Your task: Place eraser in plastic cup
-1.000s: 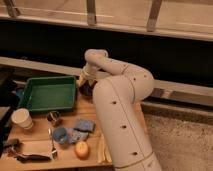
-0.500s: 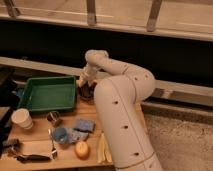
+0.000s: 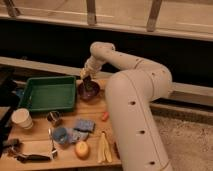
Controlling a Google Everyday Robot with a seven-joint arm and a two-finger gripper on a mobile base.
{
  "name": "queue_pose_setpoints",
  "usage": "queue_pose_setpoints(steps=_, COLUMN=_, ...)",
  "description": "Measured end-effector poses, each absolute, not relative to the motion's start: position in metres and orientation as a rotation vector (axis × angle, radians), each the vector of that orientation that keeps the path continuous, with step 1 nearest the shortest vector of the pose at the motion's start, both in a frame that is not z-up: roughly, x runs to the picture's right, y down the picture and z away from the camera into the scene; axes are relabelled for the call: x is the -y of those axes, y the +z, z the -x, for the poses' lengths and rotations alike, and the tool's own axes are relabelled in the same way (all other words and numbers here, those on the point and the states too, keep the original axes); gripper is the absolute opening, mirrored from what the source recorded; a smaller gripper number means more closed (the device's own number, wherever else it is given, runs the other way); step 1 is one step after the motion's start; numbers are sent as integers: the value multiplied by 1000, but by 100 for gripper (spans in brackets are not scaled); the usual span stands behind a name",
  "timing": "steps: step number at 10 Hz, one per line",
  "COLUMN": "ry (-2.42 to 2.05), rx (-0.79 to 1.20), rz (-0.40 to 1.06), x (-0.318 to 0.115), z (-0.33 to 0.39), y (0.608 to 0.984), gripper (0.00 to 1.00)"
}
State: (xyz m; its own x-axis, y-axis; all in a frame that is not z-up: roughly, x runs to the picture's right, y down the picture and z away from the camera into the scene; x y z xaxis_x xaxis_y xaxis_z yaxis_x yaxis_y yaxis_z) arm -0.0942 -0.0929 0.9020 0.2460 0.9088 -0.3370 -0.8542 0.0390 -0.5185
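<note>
The white robot arm [image 3: 135,100] takes the most place. It rises at the right side of the view, bends, and reaches to the left and then downward. At its end the gripper [image 3: 88,82] points down, with its tips above a dark bowl [image 3: 89,92]. The fingers are clenched together. I cannot tell if something is between them, because the tips and the inside of the bowl are both dark.

The wooden table [image 3: 97,107] lies under the gripper and extends toward the camera and to the left. The green tray [image 3: 47,94] is just left of the gripper, its edge close beside the bowl. The bowl stands directly below the gripper.

Well apart from the gripper, toward the camera, are the other things. A white cup [image 3: 21,118] stands far to the left, past the tray's front corner. A blue cloth [image 3: 82,125] lies almost straight in front of the gripper. A banana [image 3: 103,147] and a round yellow fruit [image 3: 81,148] lie further in front, at the table's near edge. The plastic cup [image 3: 61,135], light blue and short, stands in front and to the left, just beside the cloth. A metal cup [image 3: 53,118] stands behind it, near the tray. A small orange piece [image 3: 105,116] lies in front and slightly right.

The eraser I cannot find anywhere in the view.
</note>
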Motion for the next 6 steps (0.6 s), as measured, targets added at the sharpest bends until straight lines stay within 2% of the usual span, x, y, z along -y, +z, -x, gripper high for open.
queue_pose_setpoints(steps=3, ry=1342, rx=189, rz=757, x=84, z=80, y=847, gripper=0)
queue_pose_setpoints(steps=6, ry=1317, rx=272, rz=831, x=45, z=85, y=792, gripper=0)
